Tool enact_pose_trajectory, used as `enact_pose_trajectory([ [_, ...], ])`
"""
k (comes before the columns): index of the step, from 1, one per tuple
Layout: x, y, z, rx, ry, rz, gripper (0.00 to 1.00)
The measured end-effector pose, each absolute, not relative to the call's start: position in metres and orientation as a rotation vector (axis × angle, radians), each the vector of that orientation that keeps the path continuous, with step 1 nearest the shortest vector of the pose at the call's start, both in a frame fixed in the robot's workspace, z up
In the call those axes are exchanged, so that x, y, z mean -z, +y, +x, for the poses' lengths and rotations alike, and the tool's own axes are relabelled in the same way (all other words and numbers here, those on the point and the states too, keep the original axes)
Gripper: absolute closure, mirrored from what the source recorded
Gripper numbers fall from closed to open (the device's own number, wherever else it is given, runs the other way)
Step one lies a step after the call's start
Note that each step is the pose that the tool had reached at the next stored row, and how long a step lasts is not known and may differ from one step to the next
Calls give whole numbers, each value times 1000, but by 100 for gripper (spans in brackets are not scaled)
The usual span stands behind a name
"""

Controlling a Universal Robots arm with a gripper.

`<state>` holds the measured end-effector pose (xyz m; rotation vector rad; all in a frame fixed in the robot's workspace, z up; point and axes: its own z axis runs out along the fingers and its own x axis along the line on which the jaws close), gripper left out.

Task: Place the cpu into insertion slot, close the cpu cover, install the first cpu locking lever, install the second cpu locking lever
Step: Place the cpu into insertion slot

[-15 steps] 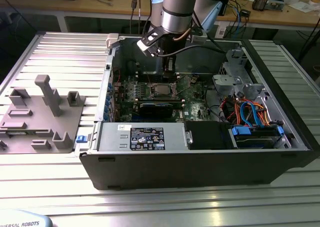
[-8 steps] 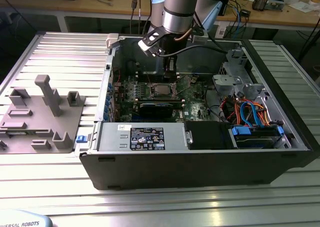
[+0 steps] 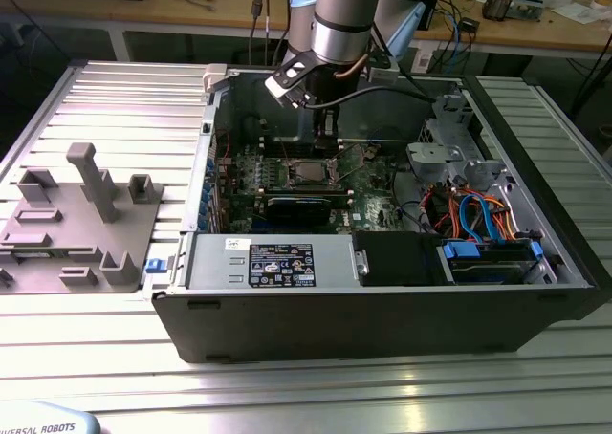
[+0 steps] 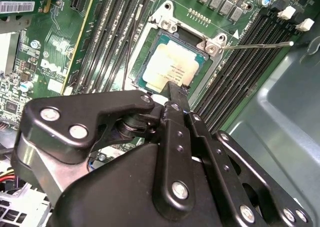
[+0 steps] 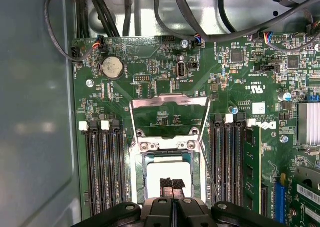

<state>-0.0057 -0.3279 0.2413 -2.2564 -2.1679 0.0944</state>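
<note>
Seating the cpu: the cpu (image 5: 167, 173) is lying flat inside the insertion slot (image 5: 138, 179) on the green board (image 5: 150, 77) — its pale metal top is facing up in both wrist views.
Gripper: the gripper (image 5: 172, 183) is hanging directly over the chip, its fingertips drawn together with nothing between them. Whether they are touching the metal top, I cannot tell.
Cpu cover: the cpu cover (image 5: 169, 103) is standing open, hinged at one edge of the slot, so the closing is not yet done.
Locking lever: a thin wire locking lever (image 4: 260, 45) is sticking out beside the slot, unlatched.
Step in hand: by my judgement, the arm (image 3: 339, 23) is checking the chip or pressing it home in the slot.
Doing it well: any push is needing to be light, straight down and centred — a sideways nudge is risking a tilted chip on the contacts.
Watching for: the raised frame and the wire lever are sitting near the fingers, so the wrist is needing to keep clear of both.
</note>
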Motion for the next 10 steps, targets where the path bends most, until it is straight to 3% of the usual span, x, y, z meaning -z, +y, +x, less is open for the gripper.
enact_pose_trajectory([
  [10,-247,-328,-5,-95,-2168,-2256,89],
])
